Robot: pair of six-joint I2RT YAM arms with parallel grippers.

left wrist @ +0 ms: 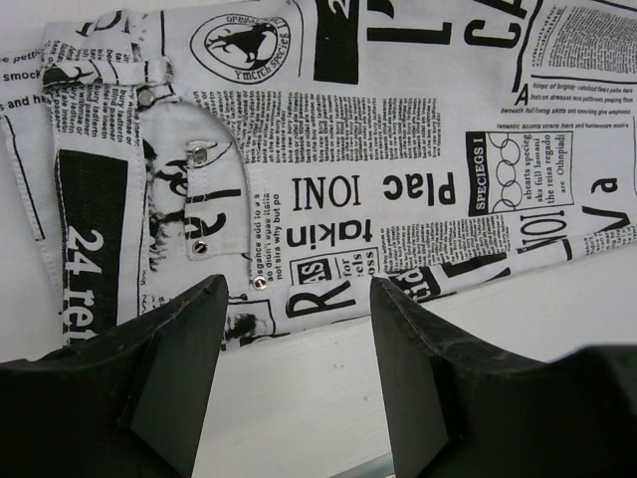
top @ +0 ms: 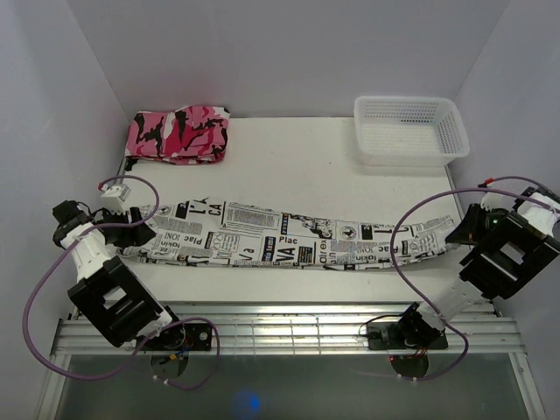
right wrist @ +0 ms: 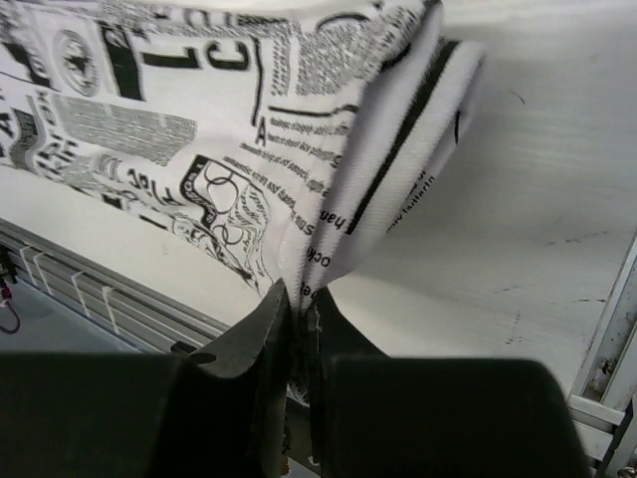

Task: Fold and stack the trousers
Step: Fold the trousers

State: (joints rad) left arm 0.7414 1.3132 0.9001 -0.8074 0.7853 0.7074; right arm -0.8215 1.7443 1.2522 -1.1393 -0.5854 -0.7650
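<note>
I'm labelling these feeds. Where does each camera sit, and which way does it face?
Top external: above and behind, looking down on table and trousers; left arm and right arm show.
Left wrist: on the left arm, facing the waist end; open left gripper shows.
Right wrist: on the right arm, facing the hem; right gripper shut on it.
Shared: all three show the trousers.

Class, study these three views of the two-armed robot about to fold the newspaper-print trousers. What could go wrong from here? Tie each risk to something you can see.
1. The right gripper has its fingers shut on only a thin edge at the leg end of the trousers. The cloth may slip out when lifted.
2. The left gripper hangs open by the waistband, holding nothing. A pull from the right could drag the whole garment instead of folding it.
</note>
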